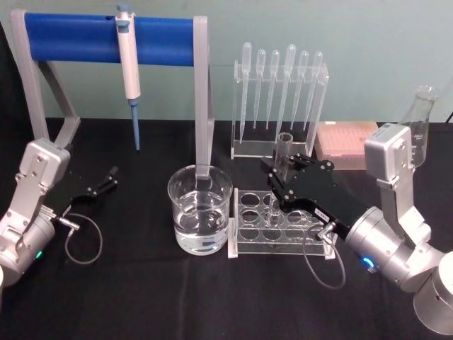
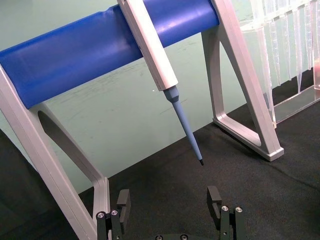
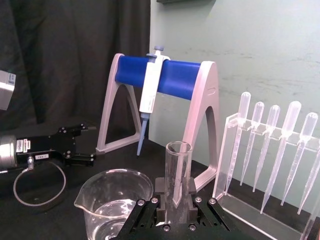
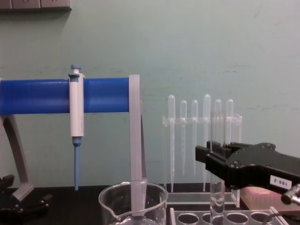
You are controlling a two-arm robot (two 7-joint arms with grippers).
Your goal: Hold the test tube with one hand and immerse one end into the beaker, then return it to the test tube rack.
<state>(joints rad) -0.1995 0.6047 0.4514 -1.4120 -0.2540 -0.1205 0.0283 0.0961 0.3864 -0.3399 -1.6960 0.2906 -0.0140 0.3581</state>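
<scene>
This is a science lab. A black table [image 1: 141,297] holds a glass beaker [image 1: 200,210] with water, a clear rack [image 1: 279,225] for tubes, thin plastic pipettes [image 1: 282,85] and a pipettor [image 1: 130,67] hanging on a blue stand [image 1: 71,39].

- Look to the back left: a stand [image 1: 202,92] with pale grey legs carries a thick blue bar [image 1: 71,39] across its top.
- You have a white-and-blue pipettor [image 1: 129,71] hanging from that bar, its blue tip pointing down, clear of the black tablecloth [image 1: 141,283].
- Behind centre you see a clear acrylic holder [image 1: 279,145] with six thin bulb-topped plastic pipettes [image 1: 282,85] hanging upright in a row.
- In front of it lies a clear rack [image 1: 255,223] with round holes.
- At your far right sit a pink tip box [image 1: 347,142] and, just beside it, a clear glass flask [image 1: 421,124].
- A pale green wall [image 1: 340,35] backs everything.
</scene>
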